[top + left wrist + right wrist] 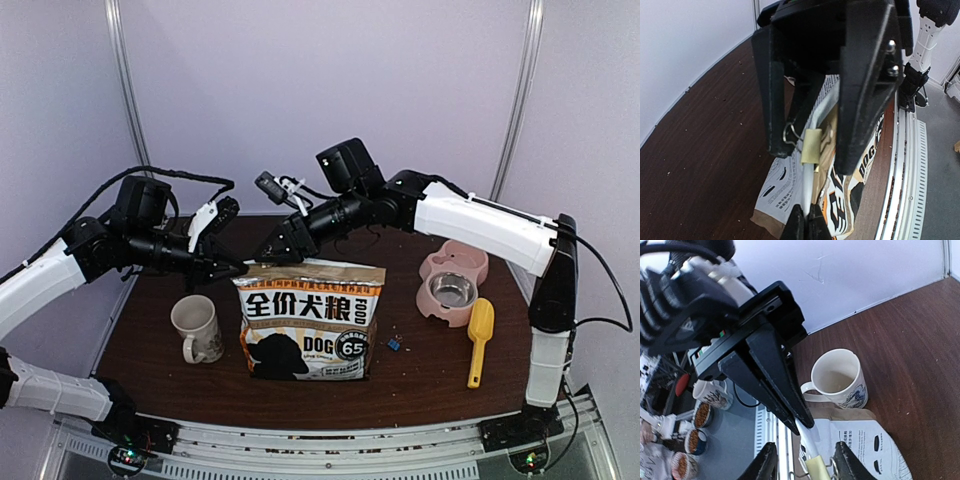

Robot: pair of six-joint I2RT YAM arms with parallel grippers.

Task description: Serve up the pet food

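Note:
A brown paper dog food bag (pixel 310 320) stands upright mid-table; the pet food itself is hidden inside it. A pale yellow binder clip (pixel 812 146) pinches the folded top edge. My left gripper (pixel 805 222) is shut on that top edge near the bag's left corner (pixel 240 270). From the other side, my right gripper (pixel 807 465) straddles the binder clip (pixel 815 469), and its fingers (pixel 766 465) are closing toward the clip's wire handles. In the top view the right gripper (pixel 275 250) sits just above the bag's top left.
A white mug (pixel 198 328) stands left of the bag, close under my left arm. A pink feeder with a steel bowl (pixel 452 288) is at the right, a yellow scoop (pixel 480 340) in front of it. A small blue object (pixel 394 344) lies beside the bag.

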